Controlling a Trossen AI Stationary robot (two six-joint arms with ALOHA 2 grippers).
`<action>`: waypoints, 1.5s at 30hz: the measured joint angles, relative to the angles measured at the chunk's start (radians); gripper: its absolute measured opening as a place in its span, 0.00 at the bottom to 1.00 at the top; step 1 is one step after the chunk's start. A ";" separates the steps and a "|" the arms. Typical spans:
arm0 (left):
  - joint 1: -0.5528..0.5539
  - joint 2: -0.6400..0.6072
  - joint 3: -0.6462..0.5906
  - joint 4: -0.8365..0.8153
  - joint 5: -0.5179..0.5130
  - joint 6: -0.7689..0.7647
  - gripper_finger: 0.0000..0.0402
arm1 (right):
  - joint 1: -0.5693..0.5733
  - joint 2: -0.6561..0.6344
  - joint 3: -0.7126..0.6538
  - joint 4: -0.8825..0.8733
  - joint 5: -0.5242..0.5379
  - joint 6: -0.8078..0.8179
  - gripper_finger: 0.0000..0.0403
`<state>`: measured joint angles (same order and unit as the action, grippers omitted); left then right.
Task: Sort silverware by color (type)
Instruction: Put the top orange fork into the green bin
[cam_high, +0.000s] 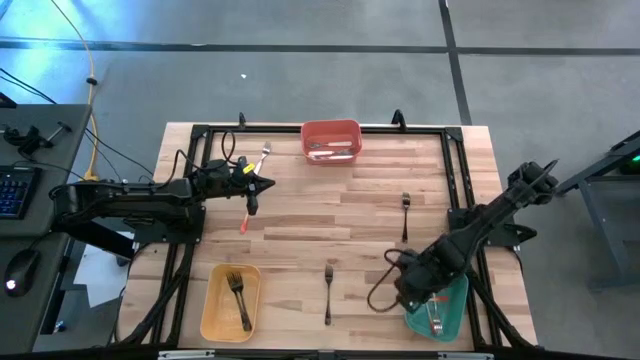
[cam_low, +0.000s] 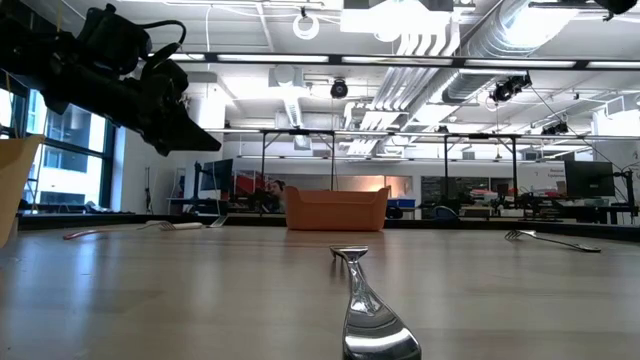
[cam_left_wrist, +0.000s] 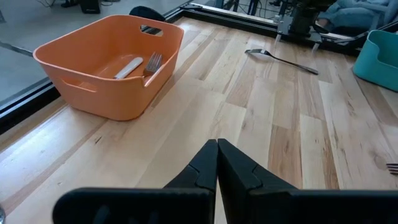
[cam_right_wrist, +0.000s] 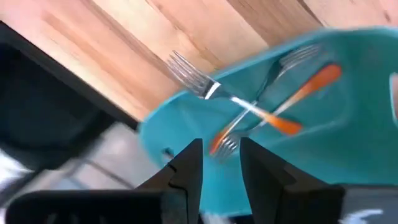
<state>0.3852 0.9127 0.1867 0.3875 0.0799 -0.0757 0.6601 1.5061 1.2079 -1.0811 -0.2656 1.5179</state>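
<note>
Both grippers empty: right over the green bin, left above the table's left half.

The right gripper (cam_right_wrist: 219, 163) has its fingers slightly spread with nothing between them, hovering just above the green bin (cam_high: 447, 312), where red-handled forks (cam_right_wrist: 273, 115) lie crossed. The left gripper (cam_left_wrist: 217, 163) has its fingers pressed together, empty, raised near a red-handled piece (cam_high: 243, 222) and a white-handled fork (cam_high: 263, 155) on the wood. The red bin (cam_high: 331, 140) holds white-handled pieces; the yellow bin (cam_high: 228, 304) holds a metal fork. Two all-metal forks (cam_high: 328, 292) (cam_high: 405, 214) lie loose mid-table. Risk, as I judge it: thin handles lying flat may slip from a shallow pinch, and a red piece could land in the red bin by mistake.
</note>
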 joint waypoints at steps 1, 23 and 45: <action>0.000 0.000 0.000 0.000 0.000 0.000 0.00 | 0.012 0.019 0.000 -0.002 0.005 -0.032 0.22; 0.000 0.000 0.000 0.001 0.000 0.008 0.00 | 0.079 0.332 -0.002 0.048 0.045 -0.454 0.22; 0.000 0.000 0.000 -0.007 0.000 0.008 0.00 | 0.120 0.195 0.098 -0.001 0.104 0.065 0.04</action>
<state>0.3855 0.9123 0.1864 0.3806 0.0799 -0.0673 0.7805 1.7012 1.3058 -1.0817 -0.1612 1.5826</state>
